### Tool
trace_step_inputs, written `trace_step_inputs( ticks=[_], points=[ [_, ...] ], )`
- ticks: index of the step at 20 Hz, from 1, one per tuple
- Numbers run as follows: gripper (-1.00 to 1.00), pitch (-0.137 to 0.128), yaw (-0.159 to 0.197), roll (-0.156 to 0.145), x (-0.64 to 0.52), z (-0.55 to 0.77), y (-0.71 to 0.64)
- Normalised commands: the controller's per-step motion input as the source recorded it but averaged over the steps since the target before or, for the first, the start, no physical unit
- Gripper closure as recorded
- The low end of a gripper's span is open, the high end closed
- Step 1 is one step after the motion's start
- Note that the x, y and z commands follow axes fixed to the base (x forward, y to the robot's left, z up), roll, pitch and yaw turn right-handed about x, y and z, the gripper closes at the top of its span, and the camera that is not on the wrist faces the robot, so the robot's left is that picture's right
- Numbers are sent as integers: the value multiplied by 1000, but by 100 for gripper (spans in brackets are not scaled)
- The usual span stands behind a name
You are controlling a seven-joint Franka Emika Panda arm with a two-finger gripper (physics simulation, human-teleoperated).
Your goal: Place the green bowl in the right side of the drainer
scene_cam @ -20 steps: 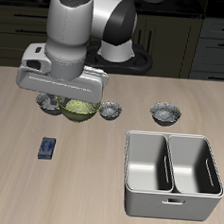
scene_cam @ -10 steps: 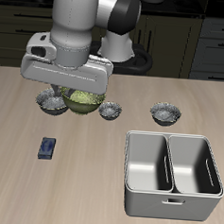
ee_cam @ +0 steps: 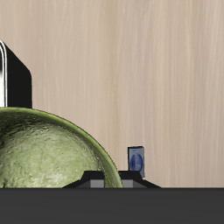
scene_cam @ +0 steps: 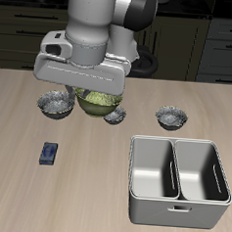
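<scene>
- Hanging under the arm's wide grey wrist block, the green bowl [scene_cam: 93, 103] sits clear of the tabletop, toward the table's back edge, and shows some of its inside and its lower curve below the block.
- The gripper [scene_cam: 86, 89] is at the bowl's rim; its fingers are hidden by the wrist block in the exterior view, and the wrist view shows only dark parts of the gripper beside the rim, so I cannot tell from the jaws themselves how tightly they stand, though the raised bowl has nothing else bearing it.
- In the wrist view the bowl's mottled yellow-green inside [ee_cam: 48, 153] fills much of the frame, with bare wood grain beyond it.
- One grey bowl [scene_cam: 55, 105] rests on the table just beside the green bowl, and a smaller grey bowl [scene_cam: 114, 115] rests just beside it on the other side.
- A third grey bowl [scene_cam: 171, 116] stands apart from those, farther along the same row.
- The drainer [scene_cam: 136, 178] sits at a front corner of the table, its two deep compartments side by side and its small handle facing the front edge.
- A small blue block [scene_cam: 50, 154] lies near the table's front, well apart from the drainer; it also shows in the wrist view [ee_cam: 135, 159].
</scene>
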Motion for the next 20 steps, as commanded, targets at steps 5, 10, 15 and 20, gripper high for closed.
trace_step_inputs(
  ticks=[5, 10, 15, 20],
  points=[
    [100, 3, -6, 12, 51, 56, 425],
    [100, 10, 15, 36, 66, -58, 370],
    [100, 8, 2, 28, 51, -11, 280],
    [100, 11, -1, 13, 26, -42, 211]
  ],
)
